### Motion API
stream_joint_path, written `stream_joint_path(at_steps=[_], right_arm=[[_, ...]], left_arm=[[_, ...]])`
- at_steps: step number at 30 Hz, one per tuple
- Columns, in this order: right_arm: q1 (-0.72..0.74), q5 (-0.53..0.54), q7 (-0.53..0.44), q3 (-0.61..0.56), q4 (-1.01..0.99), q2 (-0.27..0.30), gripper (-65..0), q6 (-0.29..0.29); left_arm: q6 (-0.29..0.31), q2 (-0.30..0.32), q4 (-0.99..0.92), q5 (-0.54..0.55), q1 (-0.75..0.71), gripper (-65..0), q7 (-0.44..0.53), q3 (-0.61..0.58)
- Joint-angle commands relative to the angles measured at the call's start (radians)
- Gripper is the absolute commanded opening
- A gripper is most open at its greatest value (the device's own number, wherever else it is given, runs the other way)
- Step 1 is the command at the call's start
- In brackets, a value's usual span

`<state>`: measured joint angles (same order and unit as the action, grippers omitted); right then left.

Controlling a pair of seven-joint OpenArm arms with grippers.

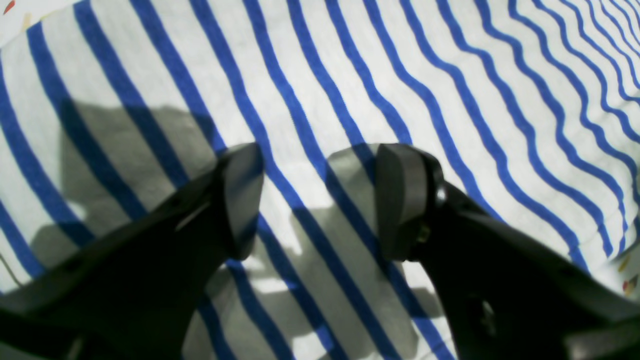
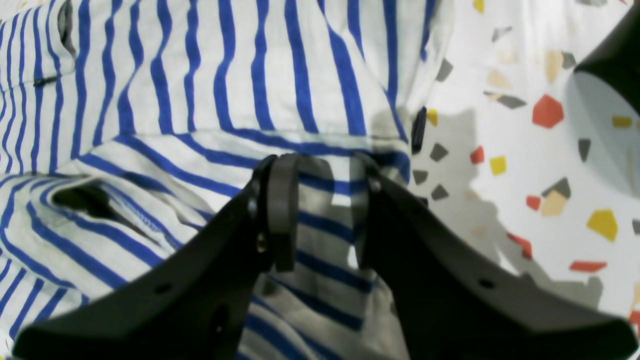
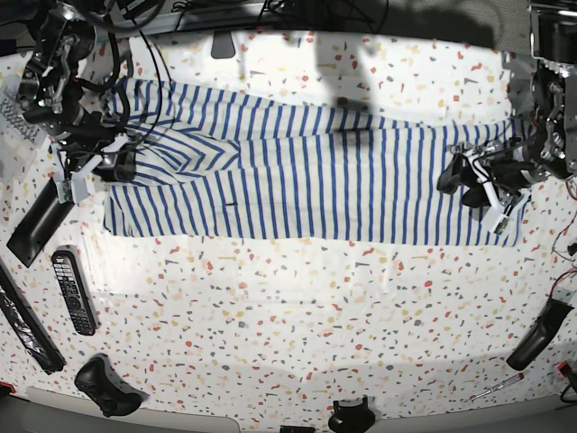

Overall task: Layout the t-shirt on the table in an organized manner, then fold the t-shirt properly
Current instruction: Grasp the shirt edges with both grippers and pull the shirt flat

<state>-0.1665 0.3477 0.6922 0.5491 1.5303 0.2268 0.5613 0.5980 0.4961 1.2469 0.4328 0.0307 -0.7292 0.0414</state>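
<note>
T-shirt [image 3: 306, 185]: spread lengthwise across far half of table [image 3: 297, 343], sleeve end bunched.
Left gripper [image 1: 320, 200]: jaws spread wide above flat striped cloth, holding nothing.
Right gripper [image 2: 322, 210]: jaws part open, holding nothing, above cloth near shirt's edge.

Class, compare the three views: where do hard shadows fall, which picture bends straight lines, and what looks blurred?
Left wrist view: the black left hand casts hard grey shadows on the white blue-striped cloth t-shirt; its near fingers are soft. Right wrist view: the right hand throws a shadow on the white speckled terrazzo-look table; the foreground is blurred. Base view: wide-angle bending curves the table's edges; dark shadows cross the top.
</note>
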Motion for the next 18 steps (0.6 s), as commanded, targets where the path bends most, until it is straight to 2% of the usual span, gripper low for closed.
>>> stream_joint_path(at_steps=[1, 5, 9, 12, 18], right_arm=[[0.029, 0.021, -0.026, -0.009, 0.011, 0.014, -47.9, 0.009], [0.089, 0.018, -0.002, -0.078, 0.010, 0.014, -47.9, 0.008], [0.133, -0.011, 0.016, -0.158, 0.009, 0.014, -47.9, 0.005], [0.145, -0.056, 0.013, -0.198, 0.009, 0.014, -47.9, -0.041], [0.141, -0.103, 0.031, -0.216, -0.016, 0.014, -47.9, -0.064]], left_arm=[[-0.056, 0.018, -0.008, -0.062, 0.004, -31.0, -0.063, 0.002], [-0.075, 0.024, 0.004, 0.028, 0.008, -31.0, -0.115, 0.002], [-0.075, 0.042, 0.041, 0.104, 0.008, -31.0, -0.118, 0.004], [-0.080, 0.065, 0.087, 0.104, 0.008, -31.0, -0.116, 0.004], [-0.202, 0.135, 0.167, 0.103, 0.008, -31.0, -0.088, 0.004]])
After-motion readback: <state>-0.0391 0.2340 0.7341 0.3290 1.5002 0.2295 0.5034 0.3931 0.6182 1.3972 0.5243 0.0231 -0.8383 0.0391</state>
